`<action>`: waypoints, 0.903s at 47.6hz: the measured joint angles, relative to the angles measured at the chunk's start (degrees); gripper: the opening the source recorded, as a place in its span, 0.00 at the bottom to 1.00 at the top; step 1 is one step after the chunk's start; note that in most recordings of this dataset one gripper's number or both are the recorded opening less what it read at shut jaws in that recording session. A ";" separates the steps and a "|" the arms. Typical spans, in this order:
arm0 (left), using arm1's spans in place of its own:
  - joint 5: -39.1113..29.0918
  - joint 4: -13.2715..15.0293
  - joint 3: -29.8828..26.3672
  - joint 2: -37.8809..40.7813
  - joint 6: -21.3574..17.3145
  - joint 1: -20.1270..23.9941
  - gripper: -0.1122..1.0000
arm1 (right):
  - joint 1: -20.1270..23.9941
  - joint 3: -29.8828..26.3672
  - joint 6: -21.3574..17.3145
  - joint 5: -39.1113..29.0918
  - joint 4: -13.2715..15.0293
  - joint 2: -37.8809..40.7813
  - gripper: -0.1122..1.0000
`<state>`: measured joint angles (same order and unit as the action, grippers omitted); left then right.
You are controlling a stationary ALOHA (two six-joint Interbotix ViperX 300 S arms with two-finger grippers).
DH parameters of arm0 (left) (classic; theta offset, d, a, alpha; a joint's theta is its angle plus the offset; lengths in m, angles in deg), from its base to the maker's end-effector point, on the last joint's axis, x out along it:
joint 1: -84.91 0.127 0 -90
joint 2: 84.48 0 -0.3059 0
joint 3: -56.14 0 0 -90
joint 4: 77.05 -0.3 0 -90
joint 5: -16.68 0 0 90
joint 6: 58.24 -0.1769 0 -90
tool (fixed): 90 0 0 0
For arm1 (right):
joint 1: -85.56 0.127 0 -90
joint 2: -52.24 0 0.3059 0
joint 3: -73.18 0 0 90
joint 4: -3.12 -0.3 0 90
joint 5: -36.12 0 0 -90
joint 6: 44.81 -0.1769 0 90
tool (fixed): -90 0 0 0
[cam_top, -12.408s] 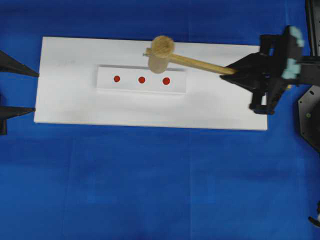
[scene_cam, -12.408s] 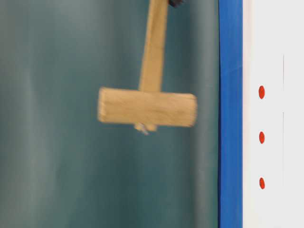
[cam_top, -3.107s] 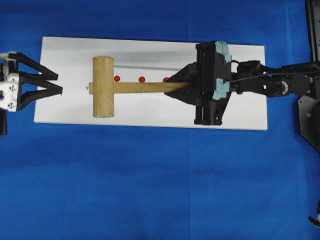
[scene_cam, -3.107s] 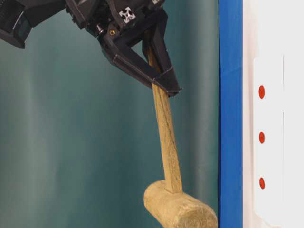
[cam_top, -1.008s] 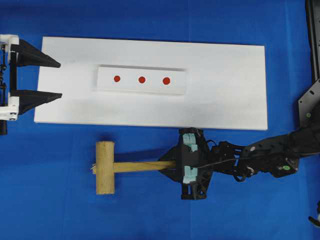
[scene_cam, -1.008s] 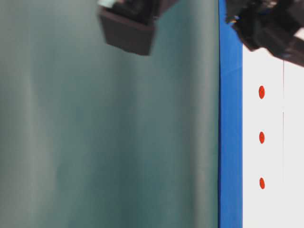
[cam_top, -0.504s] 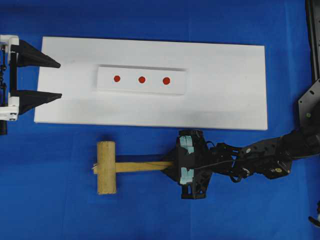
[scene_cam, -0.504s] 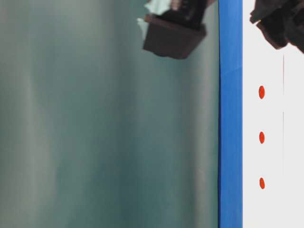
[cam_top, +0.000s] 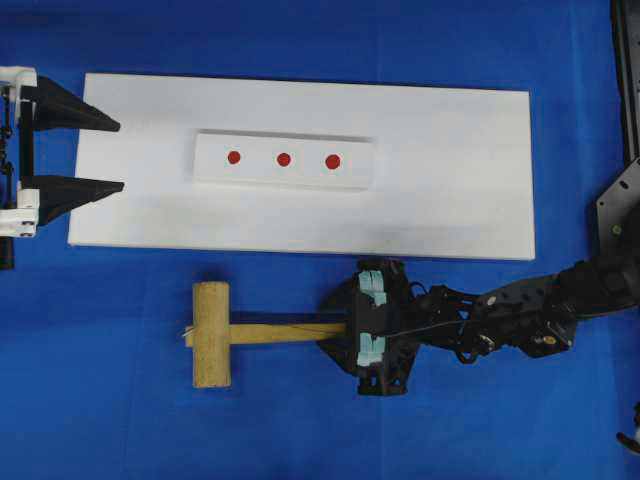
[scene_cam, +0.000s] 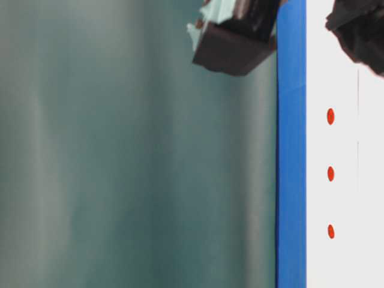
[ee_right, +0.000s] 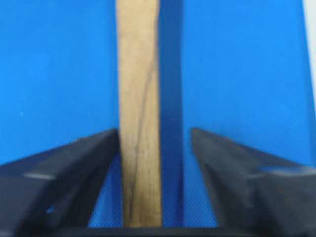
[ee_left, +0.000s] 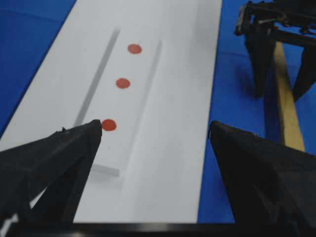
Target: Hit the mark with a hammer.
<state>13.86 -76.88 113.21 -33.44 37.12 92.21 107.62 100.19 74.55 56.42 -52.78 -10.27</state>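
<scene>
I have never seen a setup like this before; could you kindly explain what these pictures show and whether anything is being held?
Two robot arms work over a blue table, each with a two-fingered gripper. One camera looks straight down, one sits at table height and shows little, and one rides on each wrist. On the table lies a white board carrying a white strip with three red marks. The wooden hammer lies on the blue surface beside the board. The right gripper straddles its handle with jaws apart, a gap showing on one side. The left gripper waits open, empty, at the board's end.
</scene>
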 measured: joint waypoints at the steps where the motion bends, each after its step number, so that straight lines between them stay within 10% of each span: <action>1: 0.00 0.00 0.09 0.00 0.09 0.00 0.87 | 0.09 0.09 0.09 0.09 0.00 -0.26 0.86; 23: -0.44 0.09 0.00 -0.26 0.70 0.00 0.87 | -4.22 3.34 8.00 -4.75 0.70 -18.19 0.82; 43: -0.97 0.09 0.09 -0.35 0.62 0.00 0.87 | -19.51 5.36 15.82 -20.13 0.88 -33.57 0.82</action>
<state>12.90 -76.79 113.29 -33.79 37.74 92.21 88.11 105.55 90.37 36.30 -51.90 -43.85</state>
